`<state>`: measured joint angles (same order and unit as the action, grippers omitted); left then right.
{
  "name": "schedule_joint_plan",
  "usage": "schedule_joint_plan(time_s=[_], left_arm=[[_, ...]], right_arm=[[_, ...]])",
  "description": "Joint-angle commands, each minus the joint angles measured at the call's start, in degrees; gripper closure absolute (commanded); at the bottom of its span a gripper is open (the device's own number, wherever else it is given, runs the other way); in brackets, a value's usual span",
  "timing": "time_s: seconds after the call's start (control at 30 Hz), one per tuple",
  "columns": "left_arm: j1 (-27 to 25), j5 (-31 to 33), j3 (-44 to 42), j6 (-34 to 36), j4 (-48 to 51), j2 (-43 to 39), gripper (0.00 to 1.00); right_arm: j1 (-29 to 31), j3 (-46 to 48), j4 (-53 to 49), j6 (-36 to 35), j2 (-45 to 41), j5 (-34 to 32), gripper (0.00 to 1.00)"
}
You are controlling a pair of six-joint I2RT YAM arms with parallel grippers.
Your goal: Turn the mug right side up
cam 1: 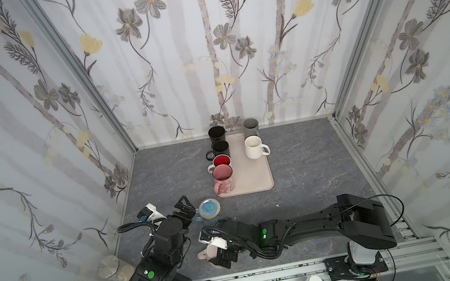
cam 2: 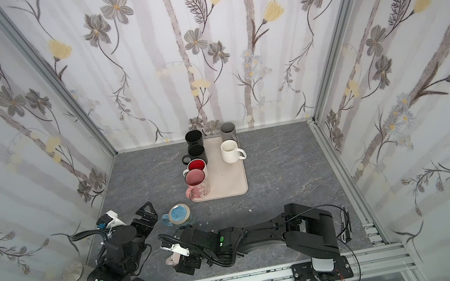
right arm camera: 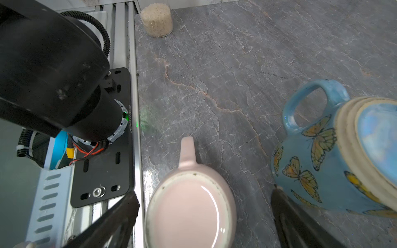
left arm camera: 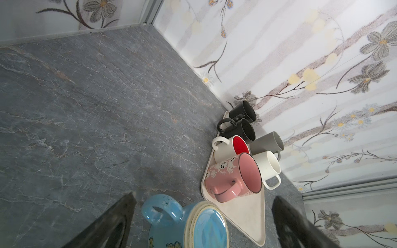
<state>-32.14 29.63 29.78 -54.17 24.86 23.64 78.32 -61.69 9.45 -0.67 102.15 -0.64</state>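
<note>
In both top views the pink mug [cam 1: 206, 253] sits base-up by the front rail [cam 1: 272, 275], under my right claw [cam 1: 222, 259]. Left wrist: left claw [left arm camera: 204, 195] wide, blue mug [left arm camera: 171, 221] between. Right wrist: right claw [right arm camera: 204, 191] wide astride the pink mug [right arm camera: 189, 210], not touching; I'd centre, lower, then squeeze.

Walled in on three sides by pale panels [cam 1: 192, 68] printed with grey and yellow flowers, joined at the corners by aluminium posts [cam 1: 75, 67]. Floored with a grey, veined worktop [cam 1: 301, 171], edged along the near side by an aluminium rail [cam 1: 272, 276]. Lit softly and evenly.
</note>
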Motion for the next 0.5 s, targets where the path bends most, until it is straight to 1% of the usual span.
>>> schedule_joint_plan(time_s=[0.0,0.2,0.33,0.47], left_arm=[[0.06,1.54,0.63,0.81,0.63,-0.08,0.00],[0.09,1.09,0.17,1.13,0.30,0.14,0.00],[0.10,0.23,-0.25,1.30,0.03,0.44,0.00],[0.11,-1.09,-0.44,2.11,-0.42,1.18,0.00]], right_arm=[[0.25,-1.13,2.32,-2.21,1.47,-1.22,0.06],[0.27,-1.85,3.45,-2.88,3.63,-1.93,0.10],[0.07,-1.72,3.47,-3.29,4.61,-1.90,0.17],[-0.63,0.62,4.43,-2.50,3.23,-2.63,0.22]])
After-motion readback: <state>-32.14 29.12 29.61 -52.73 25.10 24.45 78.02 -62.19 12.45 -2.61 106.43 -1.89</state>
